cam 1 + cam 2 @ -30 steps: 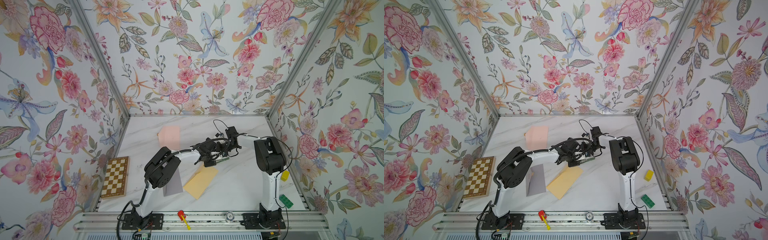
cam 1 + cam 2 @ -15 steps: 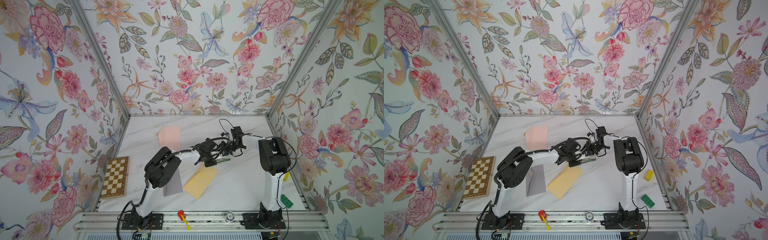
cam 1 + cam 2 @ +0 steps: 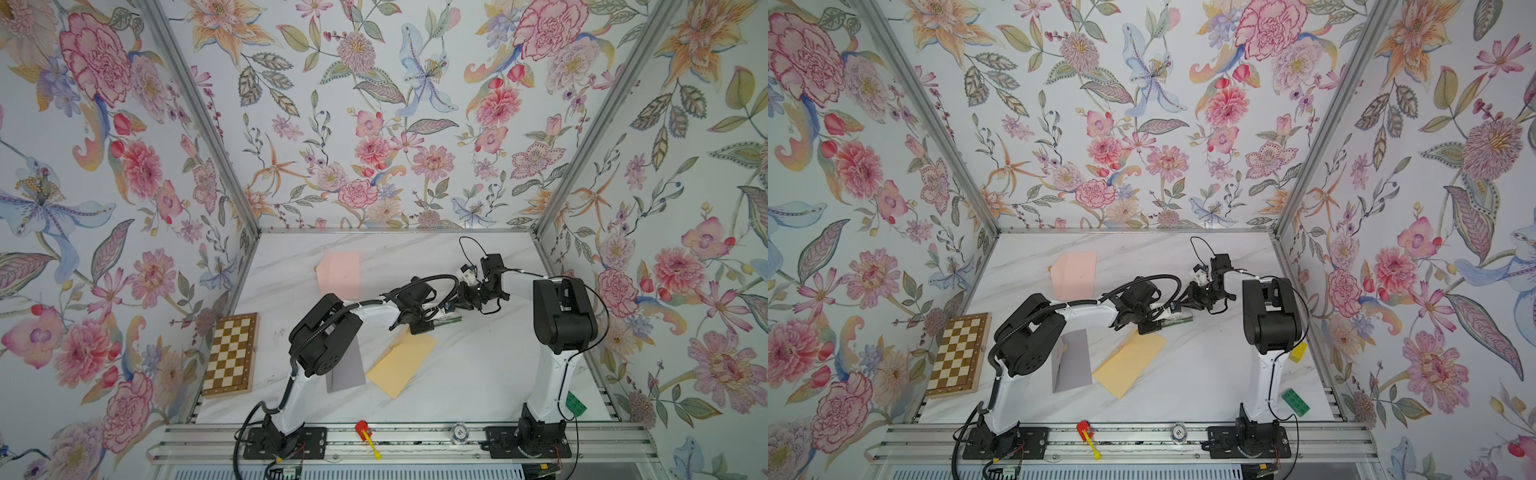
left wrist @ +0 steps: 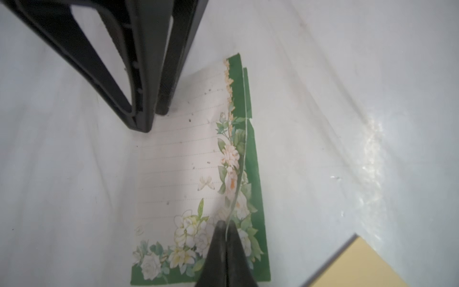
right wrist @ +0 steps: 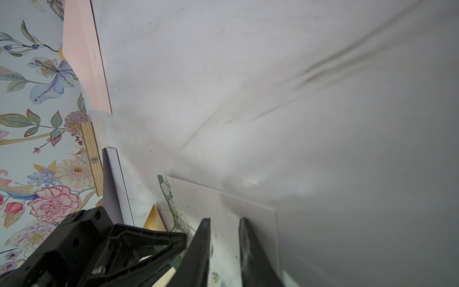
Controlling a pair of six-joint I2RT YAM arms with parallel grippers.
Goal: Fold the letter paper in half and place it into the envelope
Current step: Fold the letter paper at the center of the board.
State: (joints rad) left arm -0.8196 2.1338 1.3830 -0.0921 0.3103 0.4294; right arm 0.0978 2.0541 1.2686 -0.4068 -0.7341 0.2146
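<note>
Marble table (image 3: 457, 374), with walls on three sides.

One container of wood: a chessboard box (image 3: 230, 355) at the left wall, closed and latched, contents hidden.

Three containers of paper, all flat on the marble:
- pink envelope (image 3: 338, 274) toward the back
- grey envelope (image 3: 349, 370) partly under the left arm
- yellow envelope (image 3: 402, 360) just beside the grey one, toward the middle

Contents of all three: impossible to tell.

One letter paper (image 4: 183, 161), lined, with a green floral border. Outside every envelope, on bare marble near the yellow envelope's far corner, between the two arms. Mostly flat, with one edge lifted and seen edge-on in the left wrist view.

Left gripper (image 4: 226, 238): pressed together, pinching that lifted edge.

Right gripper (image 5: 224, 221): jaws a little apart, with the sheet visible through the gap and both tips held above the flat lined part.

Near the right arm's base: one green brick (image 3: 1296, 402) and one yellow block (image 3: 1298, 352), apart from each other.

On the front rail: one red-and-yellow tool (image 3: 365, 430) and one small round disc (image 3: 458, 432).
</note>
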